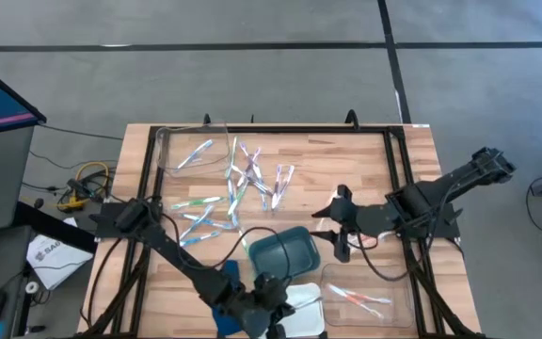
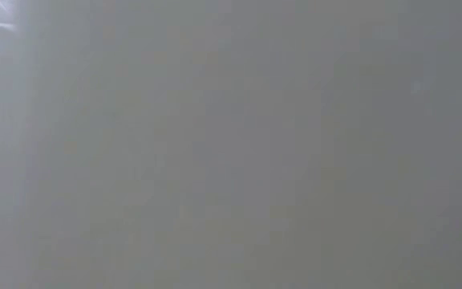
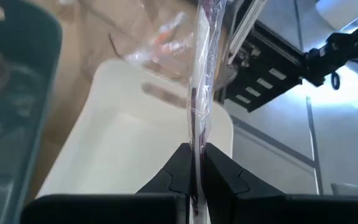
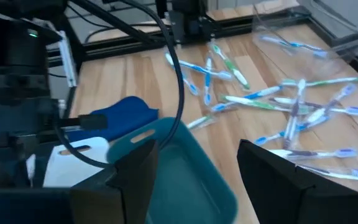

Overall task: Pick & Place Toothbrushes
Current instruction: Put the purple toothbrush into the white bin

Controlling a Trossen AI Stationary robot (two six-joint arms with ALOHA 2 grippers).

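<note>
Now gripped upright: one wrapped toothbrush (image 3: 199, 93) with a purplish handle, pinched at its lower end in the left tool (image 3: 194, 163), jaws closed on it, directly above the white tray (image 3: 135, 146). Lower straight down over the tray's middle, keep clear of the rim, release only when low. Beside the white tray, a teal tray (image 1: 285, 250); beyond it, loose toothbrushes (image 1: 243, 184) scattered on the desk (image 1: 365, 160). Right tool (image 4: 194, 177) part open, empty, above the teal tray.

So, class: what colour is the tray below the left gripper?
White tray, under the left gripper; clearest in the left wrist view.
</note>
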